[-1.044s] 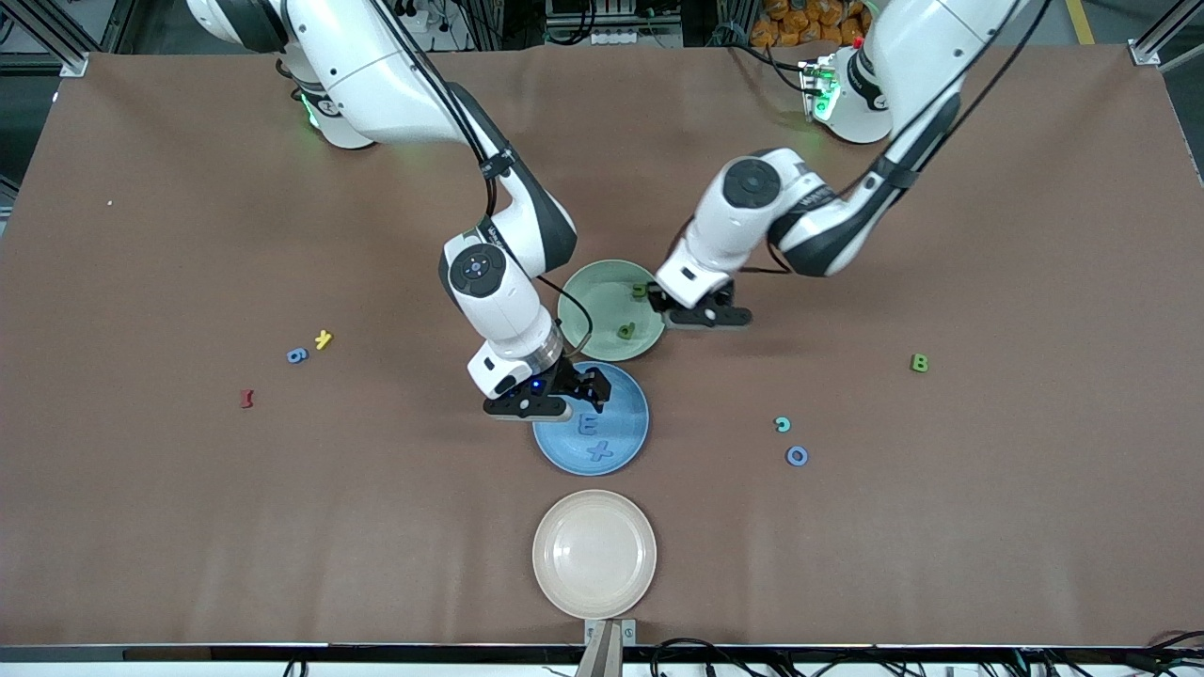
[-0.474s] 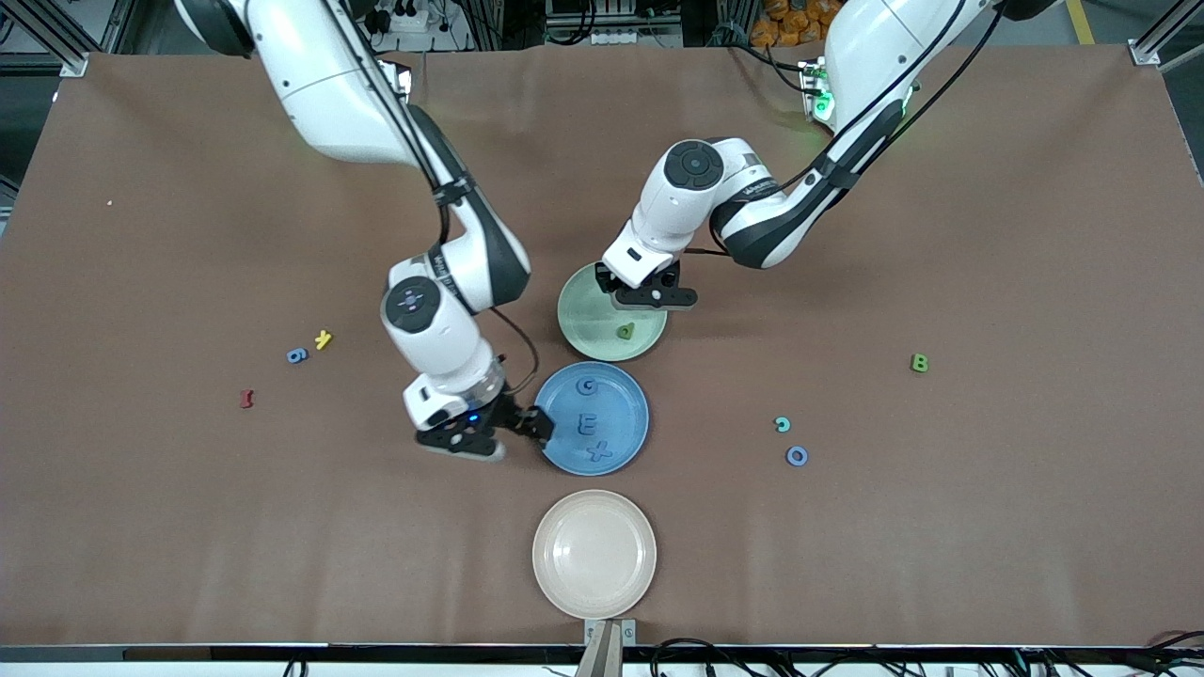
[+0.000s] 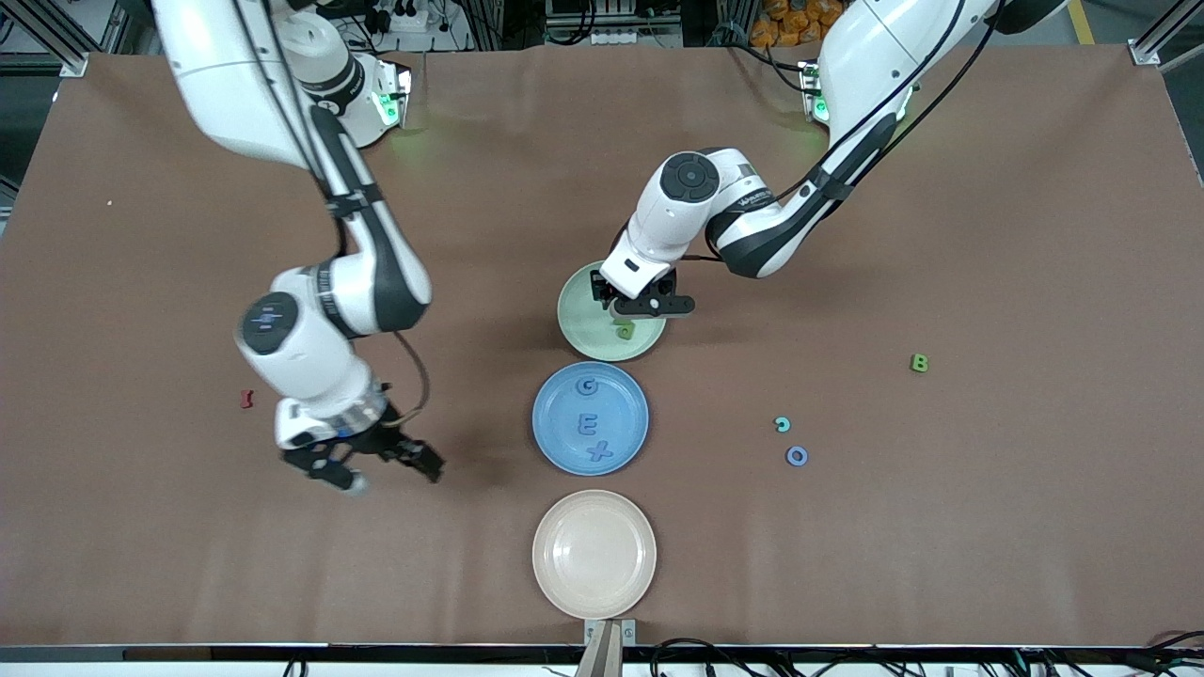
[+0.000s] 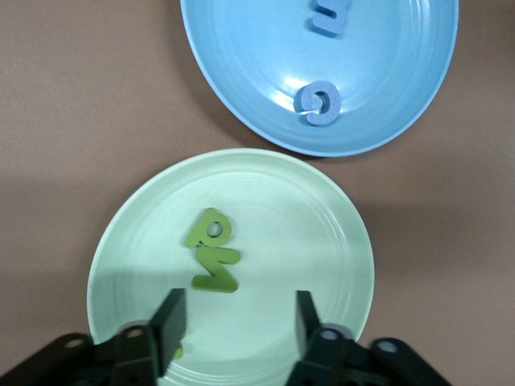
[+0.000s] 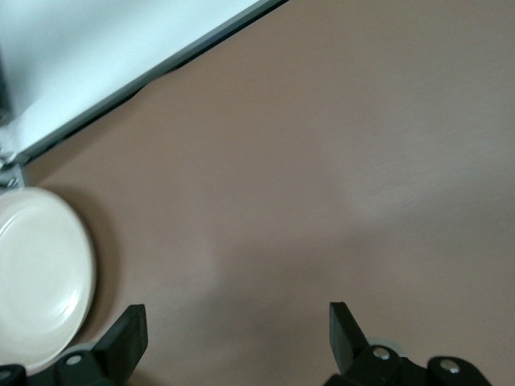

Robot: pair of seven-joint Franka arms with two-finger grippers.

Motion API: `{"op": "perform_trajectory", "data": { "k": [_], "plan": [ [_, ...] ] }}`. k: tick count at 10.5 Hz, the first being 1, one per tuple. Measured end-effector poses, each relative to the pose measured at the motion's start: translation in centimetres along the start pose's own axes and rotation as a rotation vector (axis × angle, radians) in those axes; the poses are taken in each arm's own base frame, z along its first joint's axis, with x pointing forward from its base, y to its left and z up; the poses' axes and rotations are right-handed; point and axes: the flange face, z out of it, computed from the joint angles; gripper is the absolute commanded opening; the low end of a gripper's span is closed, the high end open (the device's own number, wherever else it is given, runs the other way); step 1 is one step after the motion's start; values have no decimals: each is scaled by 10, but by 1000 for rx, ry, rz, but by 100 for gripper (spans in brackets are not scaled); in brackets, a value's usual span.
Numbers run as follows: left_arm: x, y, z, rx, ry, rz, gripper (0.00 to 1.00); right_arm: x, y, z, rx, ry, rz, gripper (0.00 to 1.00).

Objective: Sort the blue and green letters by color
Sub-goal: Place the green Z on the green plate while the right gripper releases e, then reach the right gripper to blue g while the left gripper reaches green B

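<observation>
The green plate [image 3: 574,329] [image 4: 338,241] holds a green a [image 4: 213,227] and a green N [image 4: 216,269]. My left gripper [image 3: 635,315] [image 4: 237,322] hangs open just above this plate; a bit of another green piece [image 4: 175,351] peeks out beside one finger. Nearer the camera, the blue plate [image 3: 546,442] carries a blue G [image 3: 587,385], E [image 3: 587,425] and X [image 3: 599,452]. A green B [image 3: 920,363] and a blue O [image 3: 797,456] lie loose toward the left arm's end. My right gripper [image 3: 390,470] [image 5: 237,330] is open and empty above bare table.
A cream plate [image 3: 594,553] [image 5: 32,273] sits nearest the camera, in line with the other two plates. A teal piece [image 3: 782,424] lies beside the blue O. A dark red piece [image 3: 247,399] lies toward the right arm's end, close to the right arm's wrist.
The right gripper left the blue plate and swung toward the right arm's end, leaving the G on the plate. The left gripper moved over the green plate and its jaws spread apart.
</observation>
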Motion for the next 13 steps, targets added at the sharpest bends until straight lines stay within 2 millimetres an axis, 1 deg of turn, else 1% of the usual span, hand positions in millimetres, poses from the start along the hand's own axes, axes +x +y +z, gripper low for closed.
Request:
{"op": "perform_trajectory", "data": {
  "k": [2,4,6,8,9,10,11,12,13],
  "plan": [
    [9,-4,-1,3,12,-11,100,34,49,-15,-22,7,78,100],
    [24,-9,-4,3,31,-31,100,58,91,-26,-39,20,142,100],
    [43,-18,-9,17,52,-57,100,74,127,-47,-50,31,198,100],
    [68,-33,-26,37,89,-92,100,84,165,-66,-95,-16,261,100],
    [82,-42,-36,47,105,-115,100,88,185,-69,-123,-32,328,100],
    [95,-57,-43,70,112,-140,100,91,206,-70,-152,-44,402,100],
    [112,-78,-48,99,113,-145,100,93,226,-68,-182,-54,511,100],
    [130,-103,-51,129,107,-145,100,92,238,-65,-202,-55,618,100],
    [146,-130,-55,165,94,-144,100,88,243,-62,-219,-56,712,100]
  ]
}}
